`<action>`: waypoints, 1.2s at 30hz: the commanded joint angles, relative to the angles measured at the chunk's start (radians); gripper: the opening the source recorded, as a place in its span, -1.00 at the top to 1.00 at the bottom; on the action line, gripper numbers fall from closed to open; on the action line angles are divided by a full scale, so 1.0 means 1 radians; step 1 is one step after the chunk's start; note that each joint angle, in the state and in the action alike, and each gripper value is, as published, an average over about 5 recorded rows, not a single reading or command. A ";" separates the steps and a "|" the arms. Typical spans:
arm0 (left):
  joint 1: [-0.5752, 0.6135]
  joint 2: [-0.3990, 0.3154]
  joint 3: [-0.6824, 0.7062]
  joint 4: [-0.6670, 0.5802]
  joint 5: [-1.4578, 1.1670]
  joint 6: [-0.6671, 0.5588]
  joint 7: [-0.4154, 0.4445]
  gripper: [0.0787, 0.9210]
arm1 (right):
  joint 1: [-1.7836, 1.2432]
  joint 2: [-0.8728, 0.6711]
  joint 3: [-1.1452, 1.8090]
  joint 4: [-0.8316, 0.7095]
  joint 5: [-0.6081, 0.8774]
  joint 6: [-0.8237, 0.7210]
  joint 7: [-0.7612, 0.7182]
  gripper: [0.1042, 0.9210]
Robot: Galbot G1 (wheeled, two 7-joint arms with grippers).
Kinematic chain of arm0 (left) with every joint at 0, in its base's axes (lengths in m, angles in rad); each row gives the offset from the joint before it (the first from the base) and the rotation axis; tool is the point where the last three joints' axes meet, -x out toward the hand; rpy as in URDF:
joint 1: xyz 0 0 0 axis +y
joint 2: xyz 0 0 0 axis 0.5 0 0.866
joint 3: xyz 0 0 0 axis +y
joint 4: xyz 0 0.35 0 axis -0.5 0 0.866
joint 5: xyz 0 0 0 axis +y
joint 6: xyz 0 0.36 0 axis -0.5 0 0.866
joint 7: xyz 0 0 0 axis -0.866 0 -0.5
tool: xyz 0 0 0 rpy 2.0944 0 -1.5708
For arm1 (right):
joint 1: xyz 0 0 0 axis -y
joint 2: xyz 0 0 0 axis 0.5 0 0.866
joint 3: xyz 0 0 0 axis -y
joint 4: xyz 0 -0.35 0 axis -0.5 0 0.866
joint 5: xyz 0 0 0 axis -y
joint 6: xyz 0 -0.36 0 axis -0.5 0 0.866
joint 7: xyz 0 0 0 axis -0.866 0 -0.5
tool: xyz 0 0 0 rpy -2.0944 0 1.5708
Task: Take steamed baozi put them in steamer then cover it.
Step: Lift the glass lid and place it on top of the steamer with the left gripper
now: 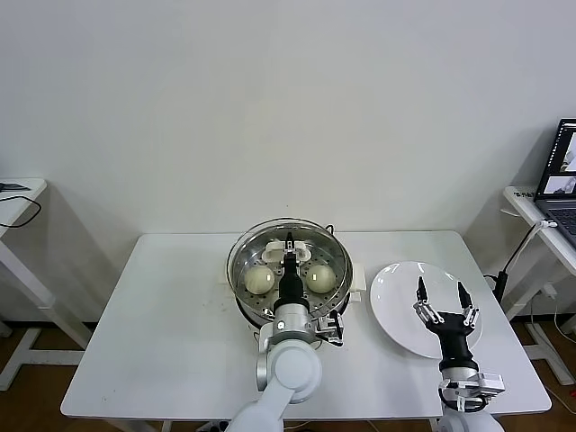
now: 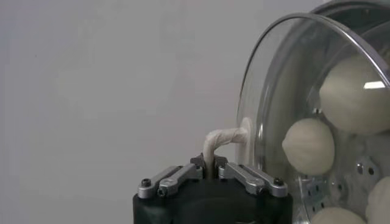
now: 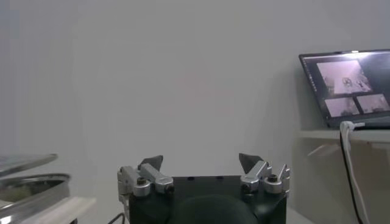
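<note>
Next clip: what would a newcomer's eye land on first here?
Mid-table, the shiny steamer draws the eye, with baozi showing through the glass cover. The left tool is shut on the cover's white handle above the pot. To the right, the right tool hangs open over a bare white plate.

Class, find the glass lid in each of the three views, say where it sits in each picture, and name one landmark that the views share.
Head view: the lid lies over the steamer at table centre, its handle in the left gripper.
Left wrist view: the lid fills the right side, baozi behind the glass.
Right wrist view: its rim shows at the left edge, above the steamer's.
Shared landmark: the steamer.
</note>
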 commanded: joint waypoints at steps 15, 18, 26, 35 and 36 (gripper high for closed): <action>0.010 -0.049 0.001 0.032 0.013 -0.009 -0.029 0.73 | 0.011 0.002 -0.010 -0.020 -0.010 0.002 -0.002 -0.76; 0.013 -0.049 0.002 0.034 0.013 -0.015 -0.031 0.73 | 0.011 0.002 -0.012 -0.020 -0.011 0.002 -0.003 -0.76; 0.012 -0.049 0.002 0.034 0.013 -0.027 -0.034 0.73 | 0.011 0.002 -0.015 -0.024 -0.015 0.004 -0.006 -0.76; 0.005 -0.049 0.003 0.032 0.011 -0.032 -0.032 0.73 | 0.014 0.003 -0.019 -0.031 -0.021 0.006 -0.008 -0.76; 0.003 -0.049 0.002 0.032 0.011 -0.032 -0.032 0.73 | 0.014 0.003 -0.020 -0.032 -0.022 0.007 -0.008 -0.76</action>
